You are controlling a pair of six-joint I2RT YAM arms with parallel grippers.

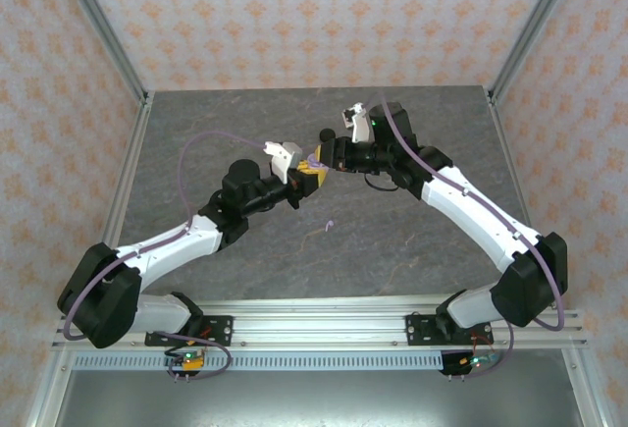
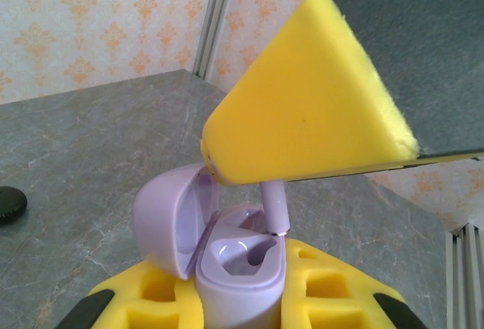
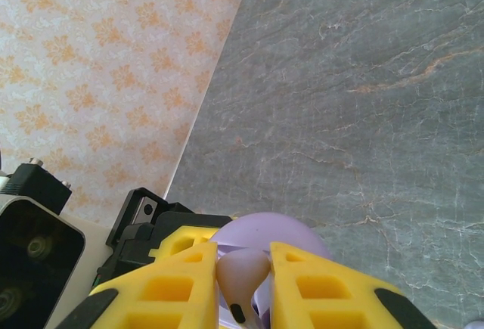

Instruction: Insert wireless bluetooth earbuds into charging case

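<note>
Left jaws: closed on the pale lilac charging case [image 2: 242,283], which is gripped low on its body between the yellow pads [image 2: 333,299] and held upright above the bench [image 2: 76,155].
Right jaws: closed on a lilac earbud [image 3: 240,274], which is pinched by its bulb end between the two yellow pads [image 3: 318,283], with the stem pointing down toward the case.
Charging case: seen open, with the lid [image 2: 166,215] tipped back to the left in the left wrist view; two pale wells are exposed in the base. From above it is seen at mid-bench [image 1: 316,164], between the two meeting arms.
Lilac earbud: held directly over the case, with the stem [image 2: 276,206] angled down and its tip at the rim of the right-hand well; whether the tip touches the rim cannot be told.
Case in the right wrist view: the rounded lilac shell [image 3: 265,231] is seen just behind the held earbud.
Second lilac earbud: seen lying loose on the bench [image 1: 329,224], nearer the arm bases than the case and apart from both jaws; too small for detail.
Dark rounded object: seen at the left edge of the left wrist view [image 2: 9,204], resting on the bench; what it is cannot be told.
Bench: grey and stone-patterned [image 1: 392,240], enclosed by wallpapered walls.
</note>
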